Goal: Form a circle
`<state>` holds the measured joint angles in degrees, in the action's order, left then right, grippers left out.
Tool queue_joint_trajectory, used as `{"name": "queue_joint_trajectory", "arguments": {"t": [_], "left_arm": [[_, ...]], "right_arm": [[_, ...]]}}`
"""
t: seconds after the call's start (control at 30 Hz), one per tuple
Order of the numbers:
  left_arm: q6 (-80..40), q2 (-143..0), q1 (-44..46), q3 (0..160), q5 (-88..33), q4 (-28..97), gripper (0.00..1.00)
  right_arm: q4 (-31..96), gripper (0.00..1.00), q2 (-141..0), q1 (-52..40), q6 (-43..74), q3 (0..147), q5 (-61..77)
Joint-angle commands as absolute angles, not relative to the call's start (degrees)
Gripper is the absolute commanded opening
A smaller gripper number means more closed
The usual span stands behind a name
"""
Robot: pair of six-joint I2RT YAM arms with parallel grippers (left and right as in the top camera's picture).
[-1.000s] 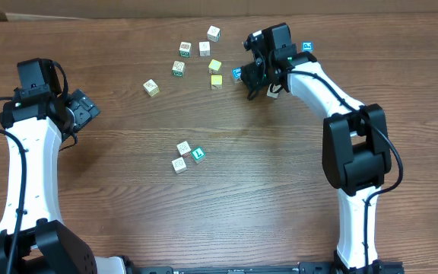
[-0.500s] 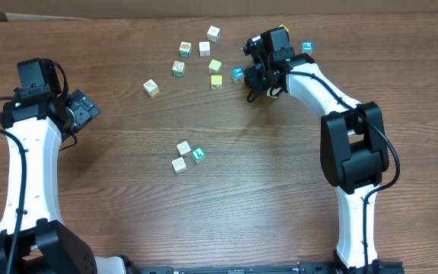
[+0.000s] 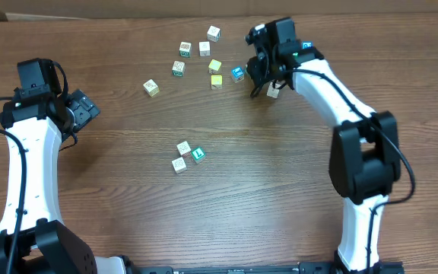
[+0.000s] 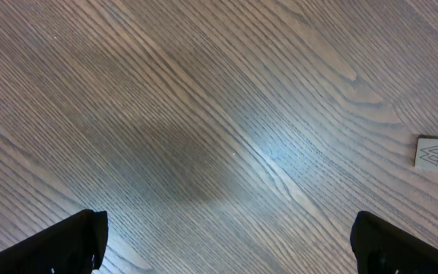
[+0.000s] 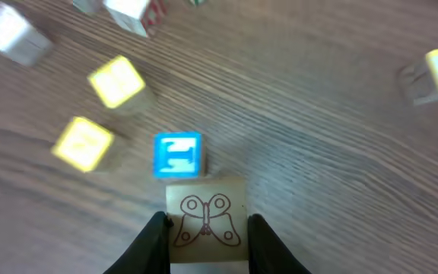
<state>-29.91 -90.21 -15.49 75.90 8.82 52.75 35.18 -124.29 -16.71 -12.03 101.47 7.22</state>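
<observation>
Right gripper [image 5: 206, 228] closes on the butterfly cube [image 5: 206, 219]
Its jaws have narrowed until the fingers [image 5: 152, 237] press both sides of the cube, which is lifted off the table. The wrist has turned, and the right arm [image 3: 363, 164] has risen a little.

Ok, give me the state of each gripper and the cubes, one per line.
Left gripper: wide open, empty.
Right gripper: shut on the butterfly cube.
Butterfly cube: clamped, held up in the air.
Blue cube: free on the table.
Cube cluster: three cubes bunched together, no full circle yet.
</observation>
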Motion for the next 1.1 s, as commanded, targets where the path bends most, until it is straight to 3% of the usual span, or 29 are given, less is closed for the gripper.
{"name": "queue_joint_trajectory", "arguments": {"t": [0.0,0.5,1.07], "left_arm": [[-30.68,-89.69,-15.35,76.55,9.17,52.64,1.00],[-30.68,-89.69,-15.35,76.55,9.15,52.64,0.99],[-30.68,-89.69,-15.35,76.55,9.17,52.64,1.00]], "right_arm": [[38.46,0.23,-118.91,-17.15,-11.97,102.52,10.44],[62.85,0.20,-118.72,-18.41,-0.64,102.50,16.60],[74.78,0.19,-112.55,-22.13,8.62,102.50,19.22]]}}
